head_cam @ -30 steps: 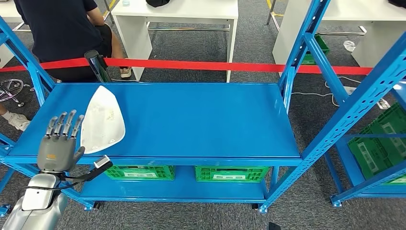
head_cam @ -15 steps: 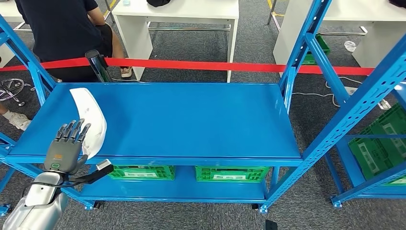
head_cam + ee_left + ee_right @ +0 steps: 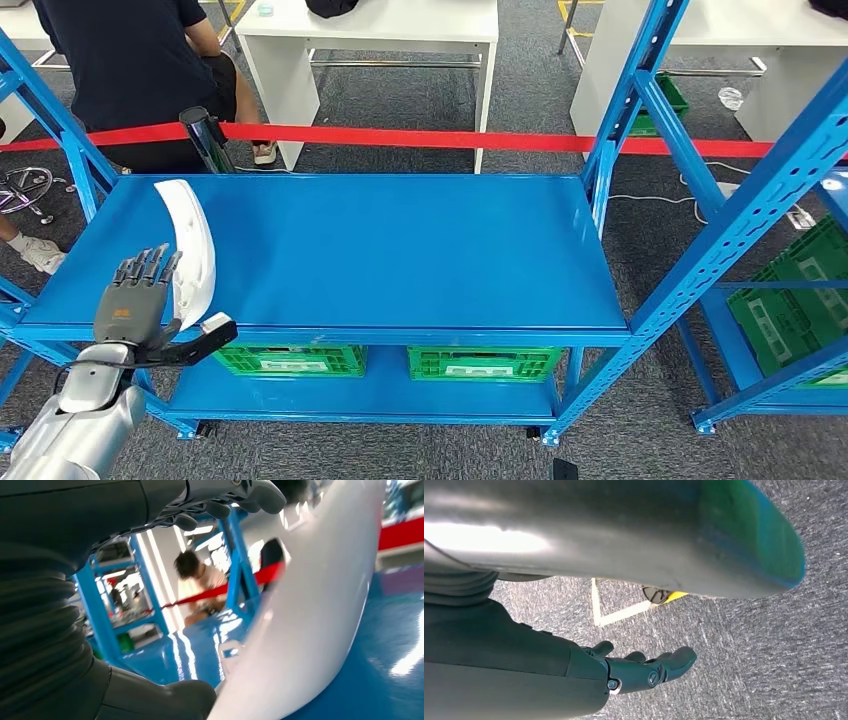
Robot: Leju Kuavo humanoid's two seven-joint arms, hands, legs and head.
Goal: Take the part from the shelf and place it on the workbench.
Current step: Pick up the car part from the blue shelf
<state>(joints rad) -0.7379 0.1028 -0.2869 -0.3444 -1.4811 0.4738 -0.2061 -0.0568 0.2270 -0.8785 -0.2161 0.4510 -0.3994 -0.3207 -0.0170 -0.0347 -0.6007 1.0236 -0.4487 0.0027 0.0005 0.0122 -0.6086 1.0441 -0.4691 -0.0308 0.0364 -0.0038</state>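
The part is a white curved shell, tipped up on its edge at the left front of the blue shelf top. My left hand is open beside it, not yet closed on it. In the left wrist view the white part stands just beyond the tips of the fingers and thumb of that left hand, with the shelf surface just below it. My right hand hangs over grey carpet, fingers apart and holding nothing.
A red tape runs behind the shelf, with a dark post at its left. A person in a dark shirt sits beyond, near white tables. Green crates fill the lower level. Another blue rack stands on the right.
The part was tipped up less a second ago; it now stands up on its edge. My left hand has not closed on it and is still near the front edge.
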